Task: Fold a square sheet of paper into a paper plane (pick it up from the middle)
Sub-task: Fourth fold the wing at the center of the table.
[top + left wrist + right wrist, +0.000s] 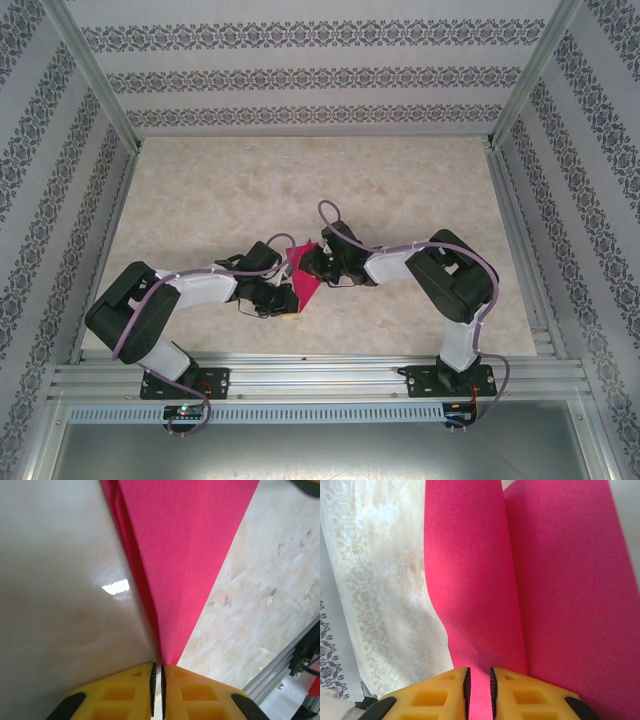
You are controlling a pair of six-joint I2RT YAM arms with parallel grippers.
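The magenta-pink sheet of paper (pixel 304 278) is folded into a narrow pointed shape with a centre crease and lies on the table between the two arms. In the left wrist view the paper (pixel 185 555) tapers to a tip that ends right at my left gripper (pixel 158 667), whose jaws are pressed almost together on it. From above, that left gripper (pixel 288 308) sits at the paper's near end. My right gripper (pixel 478 672) is slightly open over the middle of the paper (pixel 545 580), with pink showing between its pads. It meets the paper short of the far end (pixel 306 262).
Both arms reach inward over the beige marbled table (pixel 400 180). An aluminium rail (pixel 320 380) runs along the near edge and also shows in the left wrist view (pixel 280 680). Patterned walls and metal posts enclose the other three sides.
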